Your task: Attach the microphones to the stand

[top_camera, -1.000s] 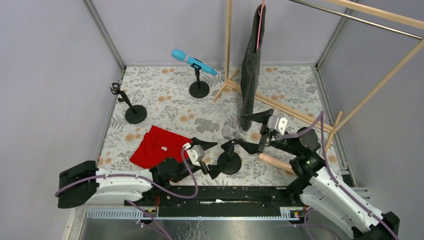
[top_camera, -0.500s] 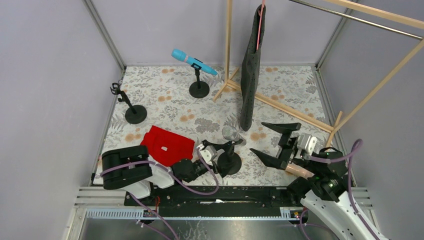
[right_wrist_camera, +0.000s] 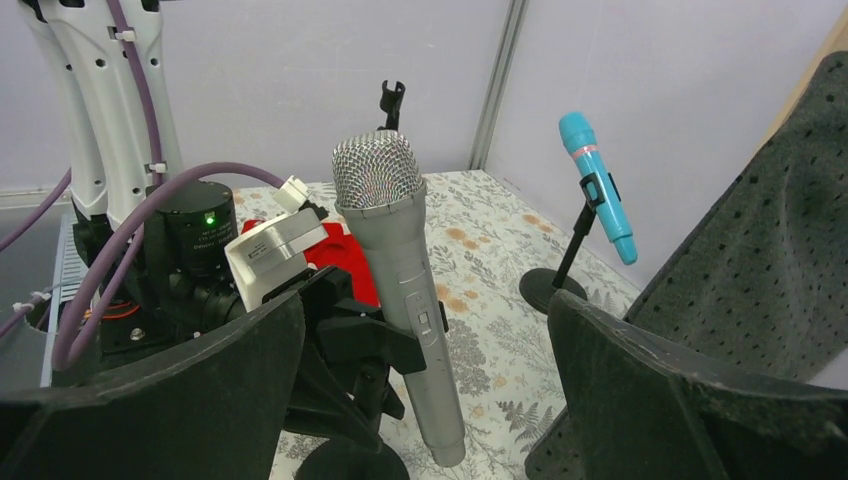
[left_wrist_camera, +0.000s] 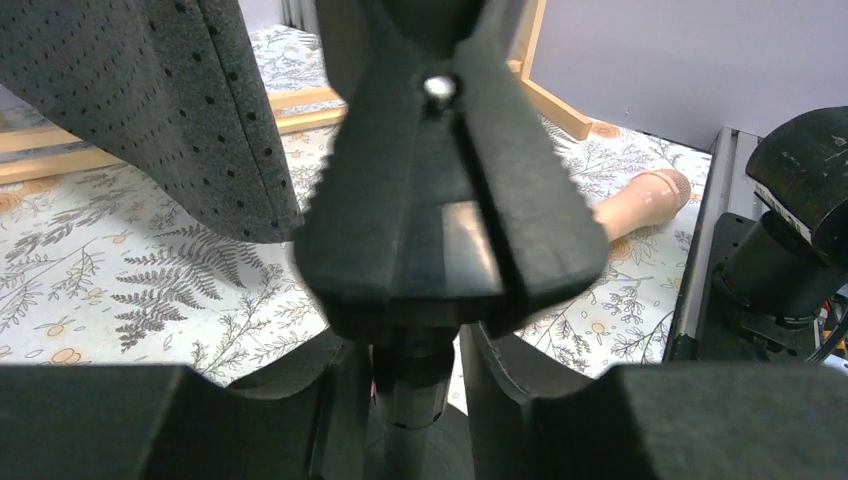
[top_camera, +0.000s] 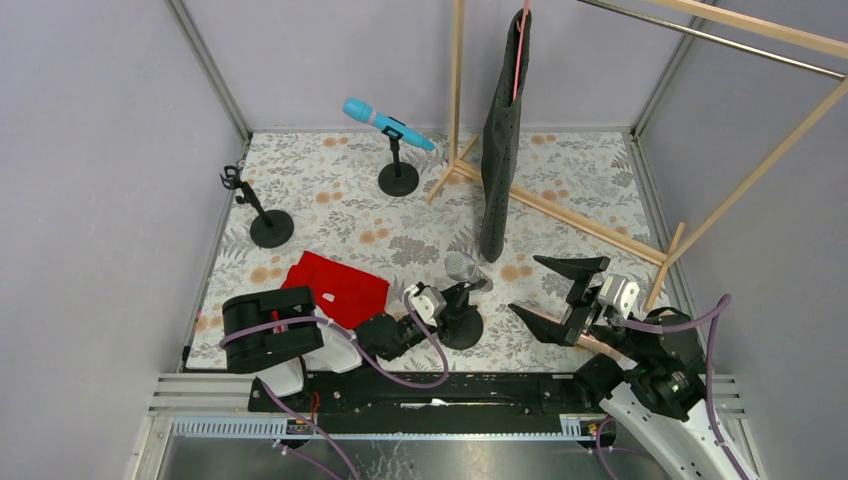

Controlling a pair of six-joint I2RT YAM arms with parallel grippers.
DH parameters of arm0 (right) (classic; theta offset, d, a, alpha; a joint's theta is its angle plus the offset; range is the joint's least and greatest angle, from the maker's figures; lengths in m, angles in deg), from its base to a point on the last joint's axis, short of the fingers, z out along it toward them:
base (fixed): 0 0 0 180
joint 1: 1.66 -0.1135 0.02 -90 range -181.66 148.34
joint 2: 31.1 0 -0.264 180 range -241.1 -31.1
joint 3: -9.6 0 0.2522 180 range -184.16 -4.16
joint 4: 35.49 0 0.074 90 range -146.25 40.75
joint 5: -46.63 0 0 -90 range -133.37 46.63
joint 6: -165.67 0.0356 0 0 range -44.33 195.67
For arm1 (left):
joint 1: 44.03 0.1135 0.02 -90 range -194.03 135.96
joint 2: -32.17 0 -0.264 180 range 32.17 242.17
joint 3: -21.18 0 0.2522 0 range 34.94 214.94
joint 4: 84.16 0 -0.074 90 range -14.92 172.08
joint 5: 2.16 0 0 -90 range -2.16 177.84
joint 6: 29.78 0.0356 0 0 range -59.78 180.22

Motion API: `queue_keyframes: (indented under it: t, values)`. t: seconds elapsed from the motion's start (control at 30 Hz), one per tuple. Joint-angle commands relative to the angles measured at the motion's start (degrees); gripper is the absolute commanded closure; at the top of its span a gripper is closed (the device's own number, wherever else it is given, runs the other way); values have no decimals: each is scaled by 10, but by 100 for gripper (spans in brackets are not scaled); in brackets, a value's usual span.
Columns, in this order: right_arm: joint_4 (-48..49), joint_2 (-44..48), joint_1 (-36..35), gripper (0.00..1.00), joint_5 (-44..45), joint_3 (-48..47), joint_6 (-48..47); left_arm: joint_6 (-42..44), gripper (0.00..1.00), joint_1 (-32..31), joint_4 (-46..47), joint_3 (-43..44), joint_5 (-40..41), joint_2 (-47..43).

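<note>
Red cloth (top_camera: 345, 288) flat on floral table cover (top_camera: 330, 190), near left. Dark perforated garment (top_camera: 503, 130) hanging from wooden rack (top_camera: 457, 90), reaching down to the cover.

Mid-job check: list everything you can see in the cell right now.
microphones: three; blue microphone on far stand, silver microphone in near stand, pink microphone lying by the right arm.
stands: three, black; left stand empty.
cloth: one, red, front left.
garment: one, dark grey, hanging on rack.
rack: one, wooden, back right.
table: one, floral.
left gripper: black, closed on near stand's post.
right gripper: black, open, facing silver microphone.
</note>
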Motion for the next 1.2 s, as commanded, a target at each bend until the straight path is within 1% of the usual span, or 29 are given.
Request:
queue_keyframes:
  t: [0.0, 0.07, 0.13, 0.17, 0.23, 0.27, 0.3, 0.33, 0.43, 0.5, 0.6, 0.73, 0.93, 1.03, 1.17]
  values:
    - [-11, 12, -2, 3, 16, -16, -6, -1, 68, -2, 79, 21, 7, 13]
    - [-11, 16, -1, 3, 18, -14, -7, 1, 77, -2, 79, 24, 11, 14]
    - [-11, 20, -1, 3, 20, -10, -6, 5, 79, -2, 80, 26, 15, 15]
    - [-27, 22, -1, 3, 21, -9, -5, 6, 80, -2, 79, 26, 16, 14]
    - [-30, 24, -1, 3, 22, -6, -4, 13, 84, -2, 79, 25, 20, 14]
    - [-30, 26, -1, 4, 22, -6, -3, 17, 88, -2, 79, 24, 23, 13]
    - [-31, 27, -1, 3, 22, -5, -2, 23, 96, -2, 79, 23, 27, 11]
    - [-33, 28, -2, 3, 22, -4, -2, 26, 100, -2, 79, 22, 35, 10]
    - [-36, 31, -1, 3, 23, -2, -1, 55, 100, 1, 80, 18, 66, 5]
    - [-40, 33, -1, 3, 24, -1, 1, 66, 100, 16, 80, 15, 73, -1]
    - [-44, 37, -1, 3, 24, 1, 4, 58, 100, 60, 79, 12, 54, -16]
    - [-48, 42, -2, 3, 25, 3, 10, 60, 100, 121, 79, 29, 25, -13]
    - [-60, 49, -1, 4, 24, 2, 24, 50, 100, 215, 79, 103, -31, 38]
    - [-68, 57, -1, 4, 26, 4, 28, 47, 100, 252, 79, 153, -56, 77]
    - [-80, 65, -1, 4, 34, 5, 30, 42, 100, 282, 79, 222, -85, 138]
